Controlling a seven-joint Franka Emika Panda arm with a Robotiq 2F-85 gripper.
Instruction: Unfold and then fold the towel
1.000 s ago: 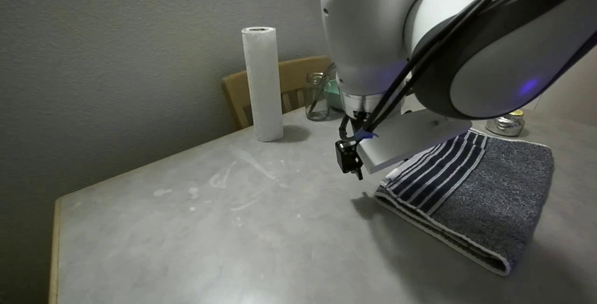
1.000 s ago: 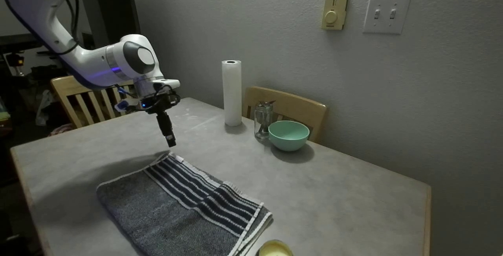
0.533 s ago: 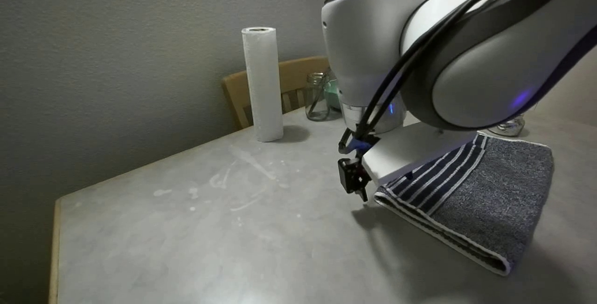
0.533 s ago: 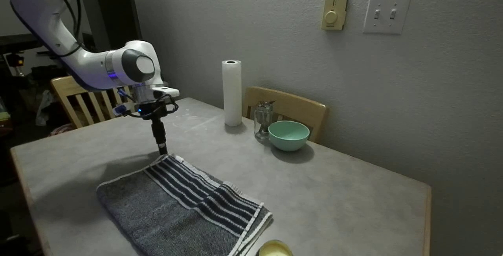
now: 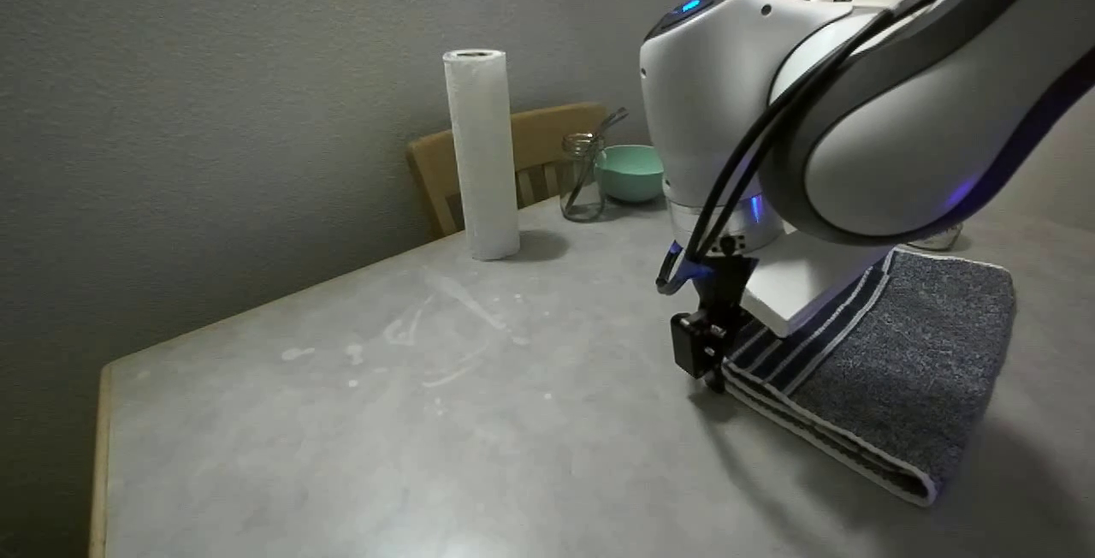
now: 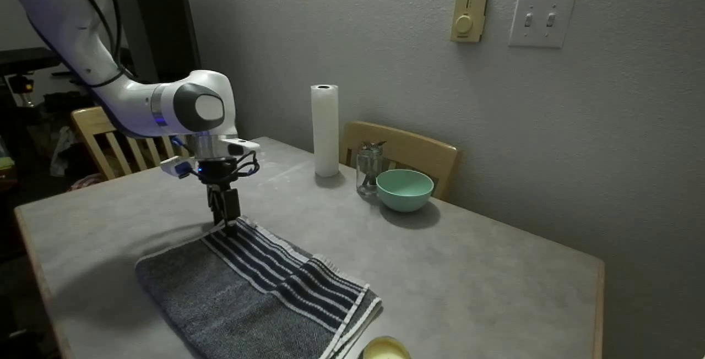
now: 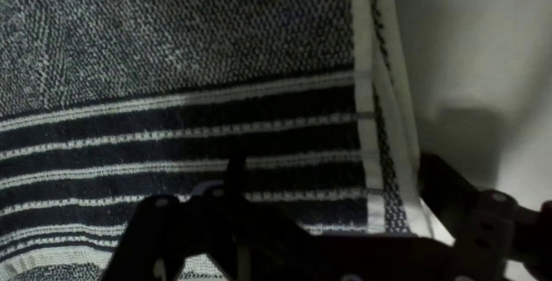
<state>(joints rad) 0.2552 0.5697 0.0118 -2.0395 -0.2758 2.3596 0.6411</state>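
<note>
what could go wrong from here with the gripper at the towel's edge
The gripper stands open across the layered edge of the towel, so closing might catch more layers than intended, or slip off if the bite is shallow. One finger is past that edge, over the table; going lower could press it hard against the surface.

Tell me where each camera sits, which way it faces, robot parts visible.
Wrist view: above the gripper, facing down at the towel; fingers at bottom.
Exterior view: close to the arm, facing across the table toward the wall; arm and gripper at right.
Exterior view: above table height, facing wall with switch plate; arm, gripper at left.
Both exterior views share towel, paper roll, green bowl.
</note>
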